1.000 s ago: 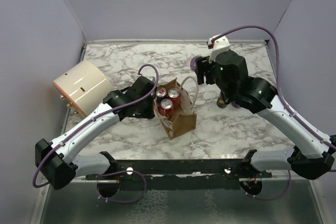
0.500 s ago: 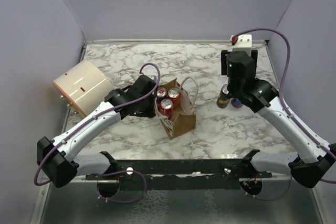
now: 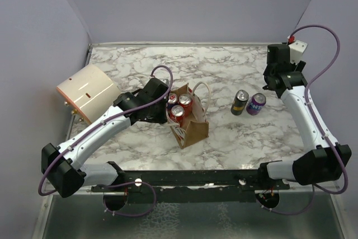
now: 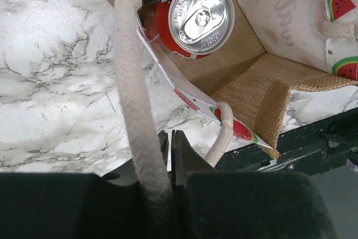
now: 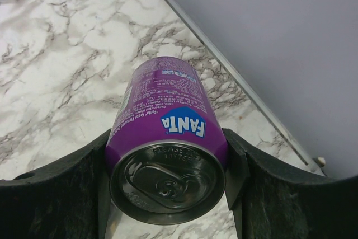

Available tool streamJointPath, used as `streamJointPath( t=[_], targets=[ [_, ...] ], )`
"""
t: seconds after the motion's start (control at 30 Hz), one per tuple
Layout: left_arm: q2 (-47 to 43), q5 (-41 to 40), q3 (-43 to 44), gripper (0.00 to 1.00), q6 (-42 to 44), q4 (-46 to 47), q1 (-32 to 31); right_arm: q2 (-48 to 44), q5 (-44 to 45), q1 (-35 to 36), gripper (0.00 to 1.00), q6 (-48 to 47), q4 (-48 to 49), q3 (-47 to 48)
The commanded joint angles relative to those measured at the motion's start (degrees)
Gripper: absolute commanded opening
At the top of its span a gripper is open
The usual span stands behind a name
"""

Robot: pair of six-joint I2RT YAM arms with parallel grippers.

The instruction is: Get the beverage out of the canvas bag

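Aluminium, thin-walled and smooth: the purple Fanta can (image 5: 162, 116) is clamped across its body, close under the top rim, by your right fingers (image 5: 84, 166). It hangs tilted in the air near the back right wall, well apart from the canvas bag (image 3: 193, 130). I judge it weighty if full, slick and easily dented, so grip firmly but no harder than that.

Two red cans (image 4: 201, 15) and a dark blue one stand upright in the bag on the bench (image 3: 224, 138); take each from above by its upper wall. The bag looks soft and light and may lift with a can. Your left fingers (image 4: 183, 155) are closed beside its rope handle (image 4: 137, 93); whether they pinch it, I cannot tell.
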Motion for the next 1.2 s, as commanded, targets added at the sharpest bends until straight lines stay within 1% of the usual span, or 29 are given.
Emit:
streamJointPath(
  t=[0.0,0.23,0.37,0.5,0.6,0.73,0.87,0.93,1.17],
  targets=[
    [-0.1,1.1,1.6,0.10,1.0,0.7,0.4,3.8,-5.5,-4.8,0.02,6.8,1.1,1.2],
    [-0.3,2.4,1.2,0.10,2.2,0.3,0.3,13.4,-18.2,-11.9,0.02,11.3,-3.2,6.1],
    [-0.4,2.0,0.8,0.10,2.7,0.1,0.3,16.7,-22.4,-15.8,0.02,14.5,-5.1,7.7],
    [-0.5,3.4,-0.3,0.10,3.0,1.0,0.3,18.6,-25.7,-20.0,0.02,18.6,-8.1,8.4],
    [-0.5,4.6,-1.3,0.10,3.4,1.8,0.3,19.9,-26.8,-22.3,0.02,20.7,-10.6,8.5],
    [-0.6,5.2,-2.0,0.10,3.9,2.7,0.3,21.2,-26.9,-23.7,0.02,23.2,-14.2,8.3],
    [-0.6,4.7,-2.4,0.10,3.8,3.6,0.3,22.0,-27.2,-25.1,0.02,25.6,-15.7,7.0],
    [-0.8,4.5,-2.8,0.10,3.4,4.2,0.3,22.7,-28.9,-25.8,0.02,26.1,-15.7,6.6],
    [-1.0,4.5,-3.8,0.10,2.3,5.3,0.4,24.9,-29.5,-26.0,0.02,27.5,-18.0,6.8]
  ],
)
